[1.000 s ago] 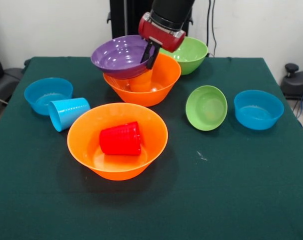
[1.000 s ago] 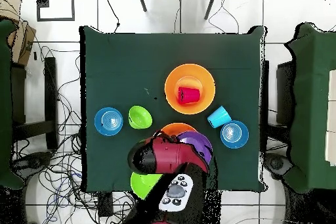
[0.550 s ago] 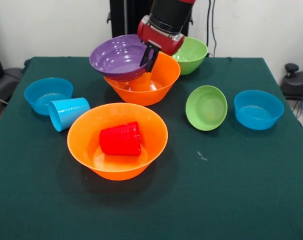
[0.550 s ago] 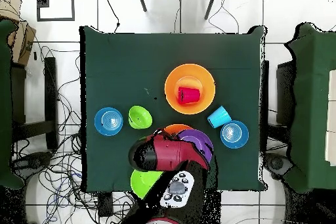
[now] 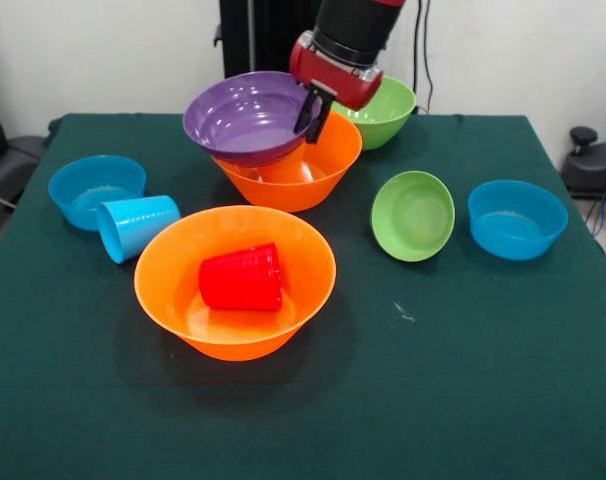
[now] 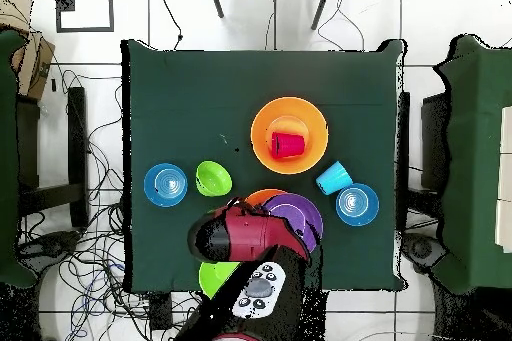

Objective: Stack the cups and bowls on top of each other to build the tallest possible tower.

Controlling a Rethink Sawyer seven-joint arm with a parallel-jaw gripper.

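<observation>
- End effector (image 5: 313,108): clamped on the rim of the purple bowl (image 5: 245,116), one finger inside the bowl, the other in plain view outside the wall. In the overhead view the arm covers it.
- Purple bowl: held tilted above the far orange bowl (image 5: 303,165), overlapping that bowl's left side, off centre. Whether its underside touches anything I cannot tell.
- Far orange bowl: upright on the counter (image 5: 463,380), the landmark for what follows. An orange cup shows inside it now, partly hidden by the purple bowl.
- Near orange bowl (image 5: 235,280): in front of the landmark, with the red cup (image 5: 241,277) lying on its side inside.
- Light blue cup (image 5: 136,226): on its side, left of the near orange bowl, touching a small blue bowl (image 5: 91,187).
- Large green bowl (image 5: 383,108): just behind the landmark.
- Small green bowl (image 5: 413,214) and second small blue bowl (image 5: 517,218): right of the landmark, apart.
- Handling note, as judgement: level the purple bowl and centre it over its support before release; a rim grip lets it swing, so lower slowly.
</observation>
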